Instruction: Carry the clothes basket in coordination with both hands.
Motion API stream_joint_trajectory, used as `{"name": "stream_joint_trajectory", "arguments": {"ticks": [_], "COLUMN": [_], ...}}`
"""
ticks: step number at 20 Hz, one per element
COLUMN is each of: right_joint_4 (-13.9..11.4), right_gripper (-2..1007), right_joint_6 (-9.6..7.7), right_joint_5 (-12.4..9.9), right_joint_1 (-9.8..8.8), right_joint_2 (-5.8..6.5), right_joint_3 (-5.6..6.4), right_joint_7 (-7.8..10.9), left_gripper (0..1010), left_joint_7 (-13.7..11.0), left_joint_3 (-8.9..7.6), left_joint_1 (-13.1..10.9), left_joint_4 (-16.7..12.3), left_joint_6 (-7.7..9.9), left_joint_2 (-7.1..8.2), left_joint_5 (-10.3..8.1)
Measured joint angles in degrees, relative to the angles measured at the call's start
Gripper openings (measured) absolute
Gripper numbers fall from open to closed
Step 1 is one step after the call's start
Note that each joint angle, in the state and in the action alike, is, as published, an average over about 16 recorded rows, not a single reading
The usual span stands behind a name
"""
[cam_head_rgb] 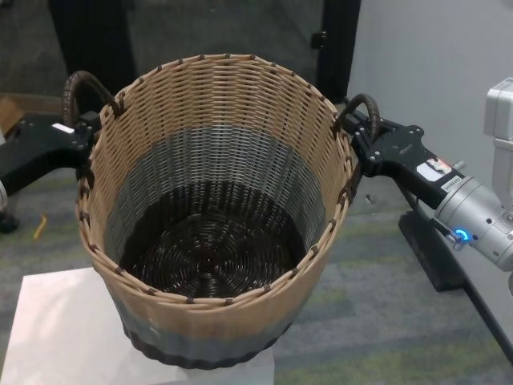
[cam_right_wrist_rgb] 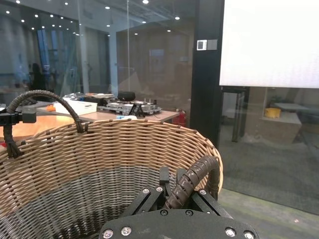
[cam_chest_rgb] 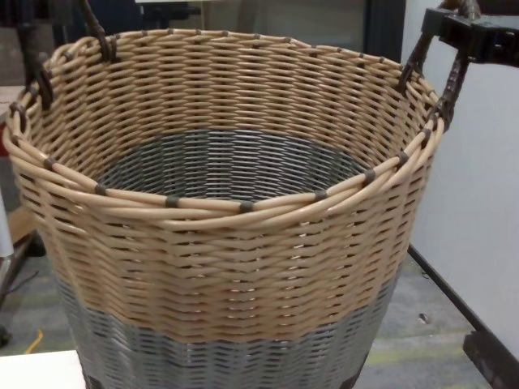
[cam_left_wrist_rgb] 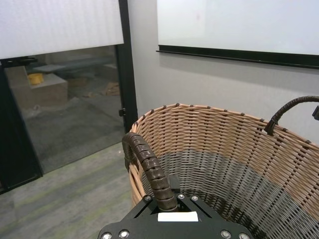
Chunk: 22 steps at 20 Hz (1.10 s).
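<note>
You see a white table (cam_head_rgb: 56, 329) low in the head view. Grey carpet (cam_head_rgb: 385, 321) lies around it, and a yellow scrap (cam_head_rgb: 40, 224) sits on the carpet beyond it.

Even, soft indoor light fills the head view, and the basket (cam_head_rgb: 212, 216) is lit brightly on its tan weave while its dark bottom sinks into shade. The white tabletop (cam_head_rgb: 56, 329) looks pale and slightly washed out. In the right wrist view small ceiling spots (a scatter of bright dots) reflect on glass, and the room behind is dim. The whiteboard (cam_left_wrist_rgb: 239, 25) in the left wrist view glares flat white. The chest view is close, with soft detail.
</note>
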State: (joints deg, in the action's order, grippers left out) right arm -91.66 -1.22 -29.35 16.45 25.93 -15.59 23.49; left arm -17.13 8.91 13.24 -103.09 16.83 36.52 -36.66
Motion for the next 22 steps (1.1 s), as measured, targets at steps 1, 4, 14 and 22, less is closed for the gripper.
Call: {"name": "stream_joint_trajectory", "arguments": {"ticks": [1, 4, 14, 22], "right_joint_4": [0.0, 0.0, 0.2, 2.6], "right_gripper": [93, 93, 93, 93], "right_joint_6": [0.0, 0.0, -0.64, -1.77], "right_joint_5": [0.0, 0.0, -0.3, -0.3], "right_joint_1": [0.0, 0.0, 0.72, 3.59], "right_joint_2": [0.0, 0.0, -0.19, -1.29], "right_joint_3": [0.0, 0.0, -0.9, -4.22], "right_joint_7": [0.0, 0.0, 0.84, 2.48], "left_gripper": [0, 0, 0, 0], "left_joint_7": [0.0, 0.0, -0.1, -0.4], "left_joint_3": [0.0, 0.0, -0.05, -0.16], "left_joint_1": [0.0, 0.0, -0.2, -0.8], "left_joint_4": [0.0, 0.0, 0.2, 2.2], "left_joint_6": [0.0, 0.0, -0.85, -3.58], "left_joint_2": [0.0, 0.0, 0.43, 1.26], "left_joint_5": [0.0, 0.0, 0.12, 1.8]}}
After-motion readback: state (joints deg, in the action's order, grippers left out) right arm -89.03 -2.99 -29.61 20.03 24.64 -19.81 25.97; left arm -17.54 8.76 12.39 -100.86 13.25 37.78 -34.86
